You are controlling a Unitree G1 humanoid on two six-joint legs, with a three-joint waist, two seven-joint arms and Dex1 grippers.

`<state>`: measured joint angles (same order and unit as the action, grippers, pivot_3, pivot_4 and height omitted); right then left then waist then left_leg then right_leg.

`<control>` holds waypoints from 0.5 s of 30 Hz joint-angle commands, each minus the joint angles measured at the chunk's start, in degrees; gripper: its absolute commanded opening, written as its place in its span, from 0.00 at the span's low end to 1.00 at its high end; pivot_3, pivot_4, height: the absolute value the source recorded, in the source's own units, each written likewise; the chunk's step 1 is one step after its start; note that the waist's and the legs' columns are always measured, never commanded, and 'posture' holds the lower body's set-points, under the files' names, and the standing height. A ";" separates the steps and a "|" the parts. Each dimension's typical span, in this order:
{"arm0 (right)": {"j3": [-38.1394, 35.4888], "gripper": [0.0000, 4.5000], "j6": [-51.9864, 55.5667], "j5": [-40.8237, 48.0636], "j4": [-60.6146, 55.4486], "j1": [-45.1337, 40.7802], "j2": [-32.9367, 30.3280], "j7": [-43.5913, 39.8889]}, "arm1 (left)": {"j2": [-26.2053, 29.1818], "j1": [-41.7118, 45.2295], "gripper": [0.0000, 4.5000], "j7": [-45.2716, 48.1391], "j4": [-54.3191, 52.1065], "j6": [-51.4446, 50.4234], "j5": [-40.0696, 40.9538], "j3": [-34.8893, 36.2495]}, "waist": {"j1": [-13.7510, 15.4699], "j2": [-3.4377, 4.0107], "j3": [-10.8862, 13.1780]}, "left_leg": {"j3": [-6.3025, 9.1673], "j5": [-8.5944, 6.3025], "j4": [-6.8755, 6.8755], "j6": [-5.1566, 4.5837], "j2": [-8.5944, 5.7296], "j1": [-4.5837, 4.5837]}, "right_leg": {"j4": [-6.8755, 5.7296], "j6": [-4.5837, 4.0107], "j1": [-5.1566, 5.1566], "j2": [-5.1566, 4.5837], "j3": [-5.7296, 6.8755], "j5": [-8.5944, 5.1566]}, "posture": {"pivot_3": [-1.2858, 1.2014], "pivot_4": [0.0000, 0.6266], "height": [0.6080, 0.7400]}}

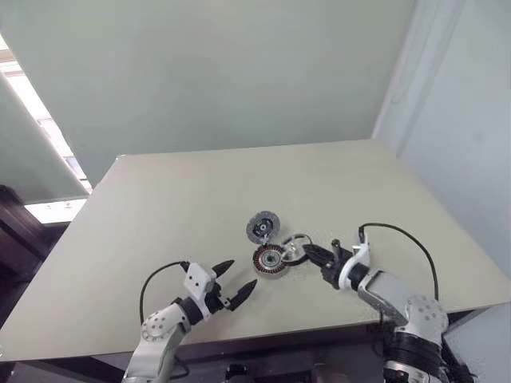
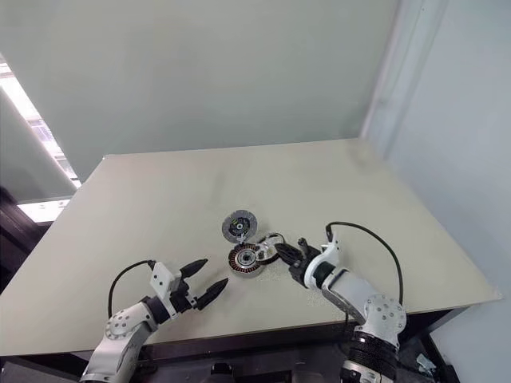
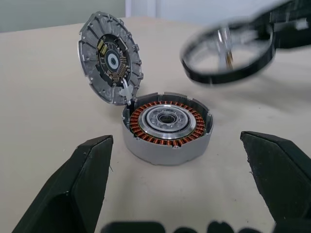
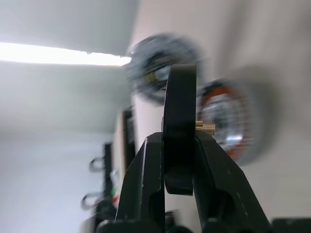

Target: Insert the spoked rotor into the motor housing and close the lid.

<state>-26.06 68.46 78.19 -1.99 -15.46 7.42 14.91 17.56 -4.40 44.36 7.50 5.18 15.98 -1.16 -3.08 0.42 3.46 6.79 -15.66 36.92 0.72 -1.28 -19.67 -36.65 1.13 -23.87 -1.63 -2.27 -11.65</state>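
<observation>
Dark spoked rotor [image 3: 228, 54] held above open motor housing [image 3: 167, 127]; lid [image 3: 110, 57] propped upright.

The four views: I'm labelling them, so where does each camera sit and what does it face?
Head views: look down over the table; both arms show.
Left wrist view: between open left gripper fingers, faces motor housing and lid.
Right wrist view: along right gripper, clamping spoked rotor.
All views share housing and lid.

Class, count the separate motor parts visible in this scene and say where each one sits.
3: the motor housing on the table, the lid propped open behind it, and the spoked rotor held above the table by the right end effector.
</observation>
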 commanded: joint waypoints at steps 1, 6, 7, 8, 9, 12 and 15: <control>4.89 0.09 -2.55 4.58 -0.01 1.72 8.14 0.17 | 0.21 0.08 1.00 -0.30 -1.94 0.89 0.72 1.01 | 0.02 0.00 0.00 | 0.01 0.00 0.00 0.00 -0.01 -0.01 | 0.01 0.00 0.00 0.00 0.00 0.00 | 0.52 0.00 1.00; 9.76 0.09 -4.67 3.55 3.75 1.46 8.29 -0.71 | 0.09 -0.03 1.00 -0.51 -2.05 0.91 0.73 0.95 | 0.01 -0.01 0.00 | -0.01 0.00 0.00 0.00 -0.01 -0.02 | 0.03 0.00 -0.01 -0.01 0.00 0.00 | 0.52 0.00 1.00; 10.33 0.09 -5.23 3.06 4.48 1.30 8.09 -0.90 | 0.09 -0.05 1.00 -0.55 -2.09 0.91 0.74 0.94 | 0.01 -0.01 0.00 | 0.00 0.00 0.00 0.00 -0.01 -0.03 | 0.03 0.00 -0.02 0.00 0.00 0.00 | 0.52 0.00 1.00; 10.84 0.09 -5.61 2.91 5.16 1.14 7.76 -1.31 | 0.10 -0.04 1.00 -0.58 -2.09 0.91 0.74 0.92 | 0.02 -0.01 0.00 | 0.00 0.00 0.00 0.00 -0.01 -0.03 | 0.02 0.00 -0.02 0.00 0.00 0.00 | 0.52 0.00 1.00; 11.28 0.09 -6.12 2.55 6.02 0.92 7.51 -1.84 | 0.11 -0.08 1.00 -0.65 -2.17 0.89 0.77 0.95 | 0.01 -0.01 0.00 | 0.00 0.00 0.00 0.00 -0.01 -0.03 | 0.02 0.00 -0.02 0.00 0.00 0.00 | 0.52 0.00 1.00; 12.33 0.09 -7.44 1.95 7.66 0.46 6.73 -2.95 | 0.16 -0.18 1.00 -0.79 -2.37 0.82 0.82 0.99 | 0.02 -0.01 0.00 | 0.00 0.00 0.00 0.00 -0.01 -0.03 | 0.02 0.01 -0.02 0.00 0.00 0.01 | 0.52 0.00 1.00; 12.92 0.09 -9.27 -0.62 11.31 -0.85 5.93 -4.81 | 0.22 -0.56 1.00 -0.86 -2.86 0.62 0.83 0.86 | 0.00 -0.02 -0.01 | -0.01 0.00 0.00 0.00 -0.01 -0.02 | 0.02 0.01 -0.01 0.00 -0.01 0.01 | 0.52 0.00 1.00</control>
<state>-15.04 60.52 78.20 8.78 -17.90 7.68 11.92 17.54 -5.19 43.62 7.27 5.19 16.22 -0.89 -3.08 0.41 3.45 6.79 -15.66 36.92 0.71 -1.29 -19.69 -36.63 1.14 -23.89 -1.62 -2.28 -11.64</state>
